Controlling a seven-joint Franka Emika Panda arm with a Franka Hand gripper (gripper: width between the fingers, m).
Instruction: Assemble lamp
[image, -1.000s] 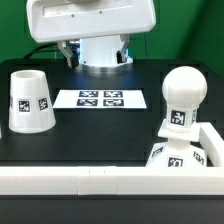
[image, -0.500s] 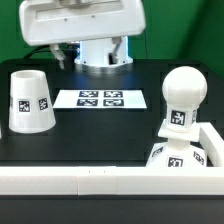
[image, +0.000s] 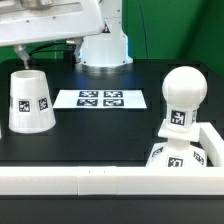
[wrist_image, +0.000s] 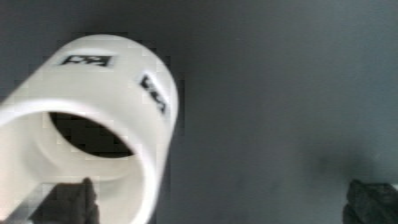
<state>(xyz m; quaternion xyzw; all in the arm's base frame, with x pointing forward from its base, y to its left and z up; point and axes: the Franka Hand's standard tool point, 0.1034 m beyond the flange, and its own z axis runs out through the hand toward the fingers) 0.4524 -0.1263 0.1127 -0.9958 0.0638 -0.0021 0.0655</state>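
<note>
Between spread jaws, apparently: nothing; shade (wrist_image: 107, 140) untouched.

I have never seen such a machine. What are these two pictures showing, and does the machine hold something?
A robot arm is building a lamp from white plastic parts. One picture is from a camera off the arm; the other is from a camera on its wrist, looking down. On the black table stand the shade, at the exterior view's left, and the bulb sitting on the base, at its right. The flat marker board only helps the cameras. The end effector is open above the shade and holds nothing.
</note>
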